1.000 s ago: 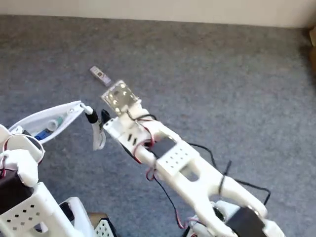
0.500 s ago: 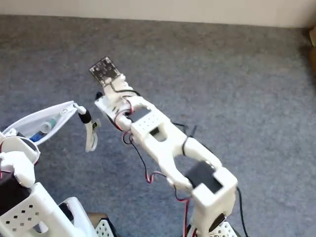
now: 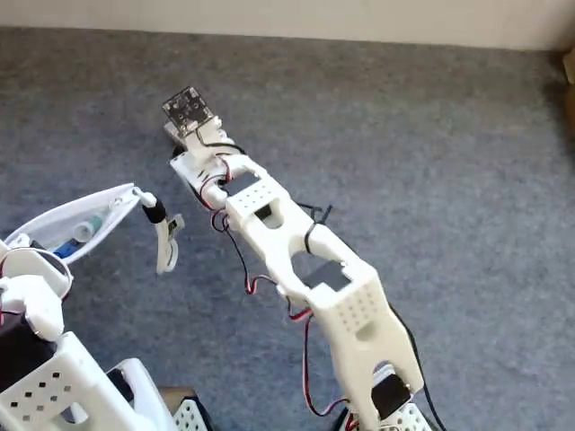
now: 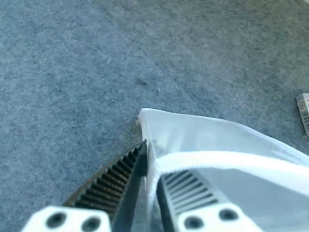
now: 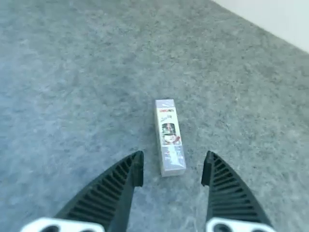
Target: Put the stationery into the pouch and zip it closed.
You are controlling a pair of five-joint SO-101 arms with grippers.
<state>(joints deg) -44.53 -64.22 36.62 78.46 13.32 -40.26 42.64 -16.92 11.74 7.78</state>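
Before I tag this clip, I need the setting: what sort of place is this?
Probably an indoor robot test spot. Grey carpet covers the work surface and runs to a pale wall. A pouch and a small box are the work pieces.

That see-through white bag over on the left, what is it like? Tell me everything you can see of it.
The pouch is a flat, whitish bag of thin, translucent, soft-looking material. Its mouth gapes open along the top edge, and a dark zip pull with a white strap hangs at one end. Blue and teal stationery shows inside. The left end effector pinches its rim, holding it over the grey carpet.
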